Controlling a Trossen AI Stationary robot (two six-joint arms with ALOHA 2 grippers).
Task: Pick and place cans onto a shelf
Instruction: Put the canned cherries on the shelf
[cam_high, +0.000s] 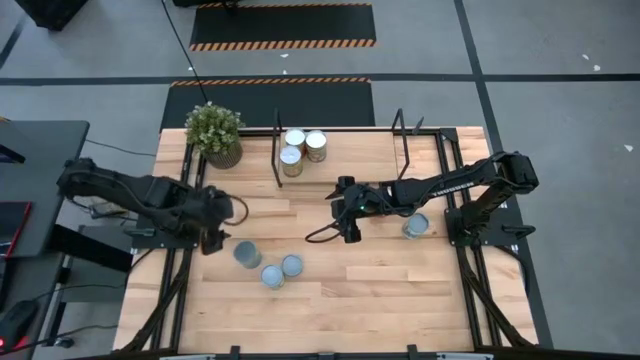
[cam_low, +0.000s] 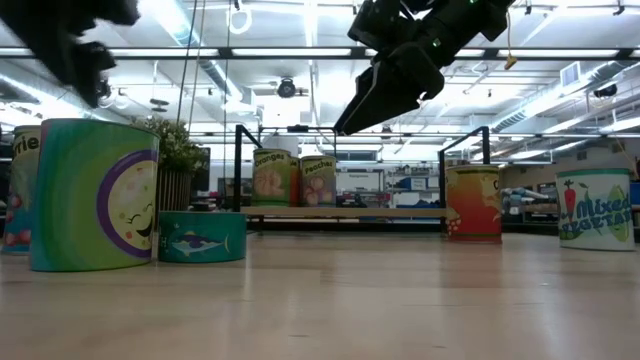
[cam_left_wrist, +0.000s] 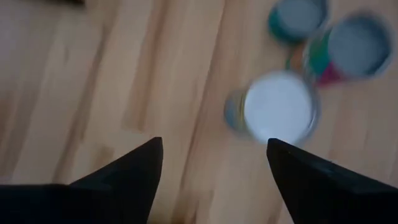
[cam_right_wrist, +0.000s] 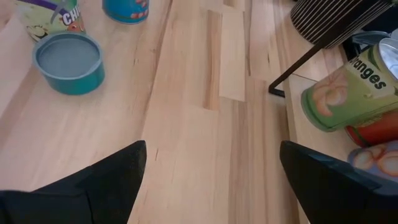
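Note:
Three cans (cam_high: 301, 150) stand on the wooden shelf (cam_high: 345, 150) between its black brackets at the table's far side. Three more cans (cam_high: 270, 265) stand together on the table near the middle-left, and two cans stand at the right. My left gripper (cam_high: 212, 242) hovers open and empty just left of the group; its wrist view shows a silver-topped can (cam_left_wrist: 278, 107) ahead of the fingers (cam_left_wrist: 214, 142). My right gripper (cam_high: 349, 230) hangs open and empty above the table's middle, also seen in the low view (cam_low: 385, 85) and its wrist view (cam_right_wrist: 211, 144).
A potted green plant (cam_high: 215, 132) stands at the far left corner beside the shelf's left bracket (cam_high: 277, 150). The right bracket (cam_high: 402, 140) stands near my right arm. Bare wood lies between the two grippers and along the near edge (cam_high: 380, 310).

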